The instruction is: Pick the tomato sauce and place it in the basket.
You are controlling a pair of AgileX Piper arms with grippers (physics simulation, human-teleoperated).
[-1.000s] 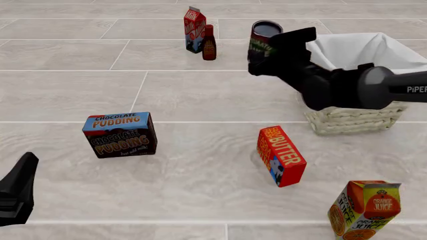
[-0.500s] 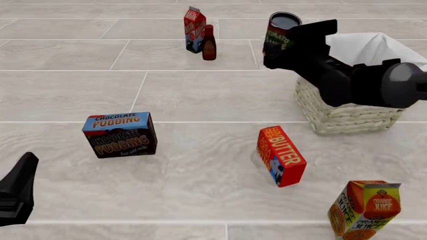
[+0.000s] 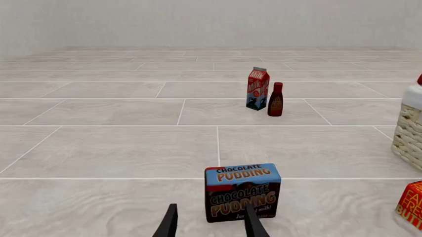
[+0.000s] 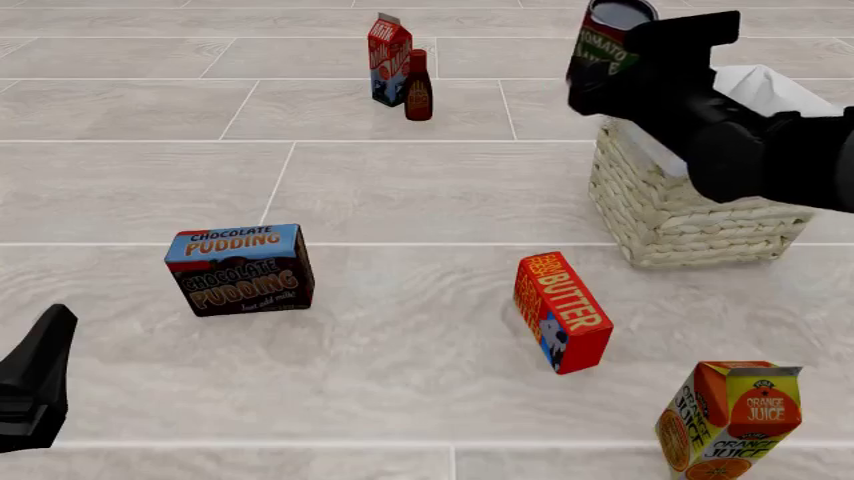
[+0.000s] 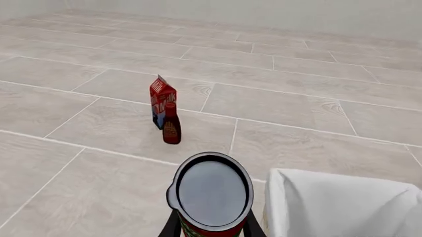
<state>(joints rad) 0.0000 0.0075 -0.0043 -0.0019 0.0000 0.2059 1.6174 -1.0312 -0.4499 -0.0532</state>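
One can (image 4: 607, 35), one basket (image 4: 694, 215), two cartons, two boxes, one bottle (image 4: 418, 90).

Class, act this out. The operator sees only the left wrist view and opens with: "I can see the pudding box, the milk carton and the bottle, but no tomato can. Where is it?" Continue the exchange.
Observer: The can is in the air, held upright between the right arm's fingers.
Operator: Is it over the basket yet?
Observer: Not quite. In the right wrist view it hangs beside the white cloth of the basket, not above the opening.
Operator: Anything else I miss?
Observer: An orange juice carton stands at the near right of the front view.
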